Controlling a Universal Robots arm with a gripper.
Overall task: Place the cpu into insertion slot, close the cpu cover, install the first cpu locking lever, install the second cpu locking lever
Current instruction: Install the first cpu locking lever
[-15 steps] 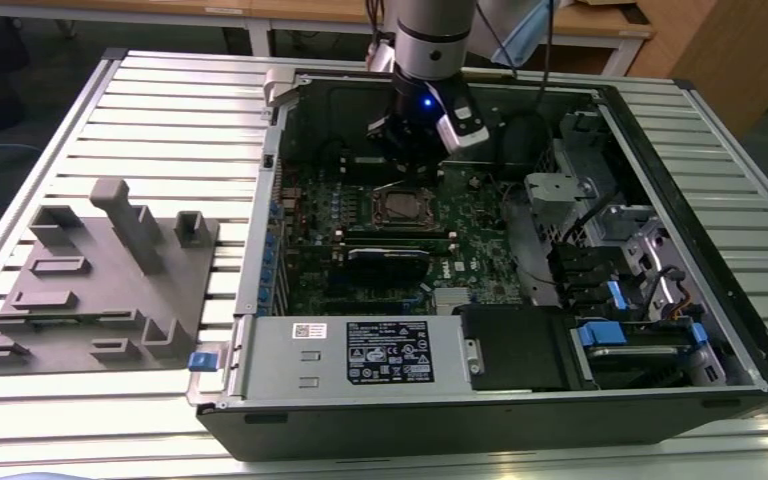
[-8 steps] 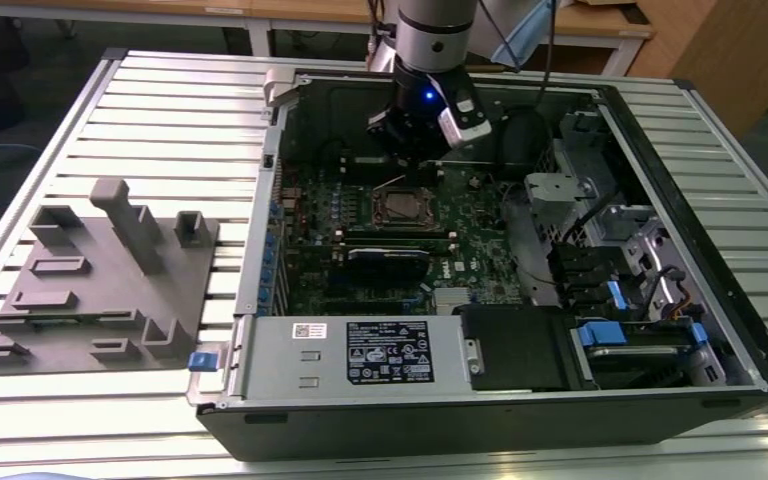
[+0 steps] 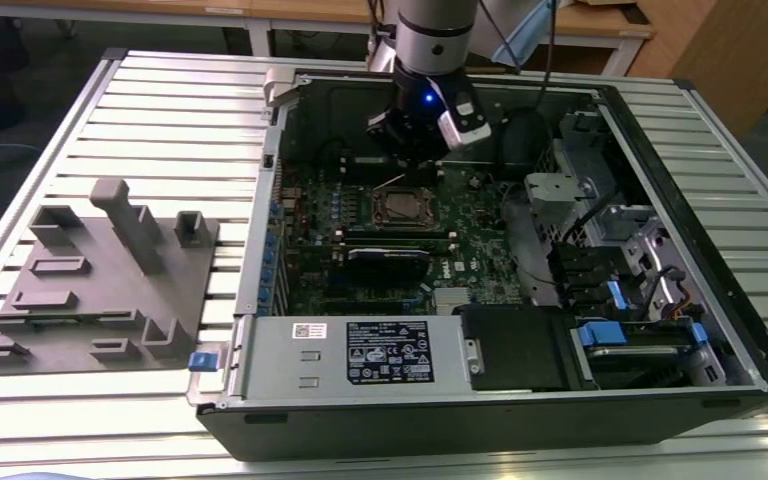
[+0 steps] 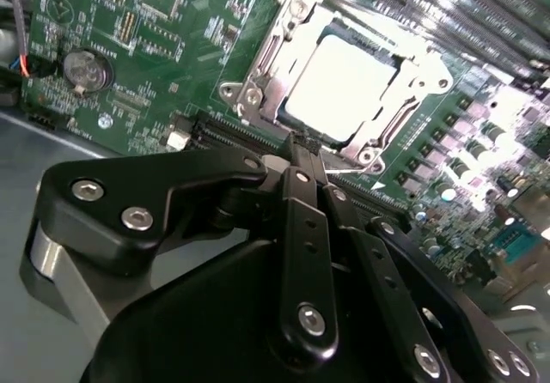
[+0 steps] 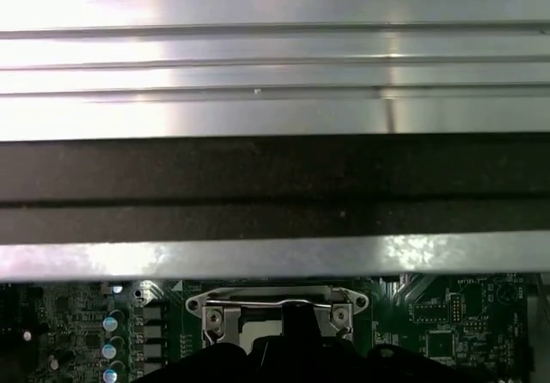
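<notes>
The cpu [image 4: 344, 82] lies flat in the insertion slot [image 3: 398, 207], its bright silver top showing through the window of the cpu cover [image 4: 251, 91]. The cover's metal frame lies down around the chip. My gripper [image 4: 302, 142] hangs just above the socket's edge, on the side toward the rear memory slots, with its black fingers [image 4: 296, 228] pressed together and nothing visible between them. From the exterior view the gripper [image 3: 408, 165] points down into the open case, just behind the socket. A thin wire lever [image 5: 275, 295] runs along one socket edge, beside the gripper [image 5: 296, 314].
The open computer case [image 3: 704, 200] lies on a slatted metal table [image 3: 157, 110]. Around the socket are long memory slots [image 4: 481, 22], a coin battery [image 4: 86, 69], a power supply [image 3: 357, 350] and drive bays [image 3: 624, 260]. A grey fixture block [image 3: 97, 290] lies at the exterior view's left.
</notes>
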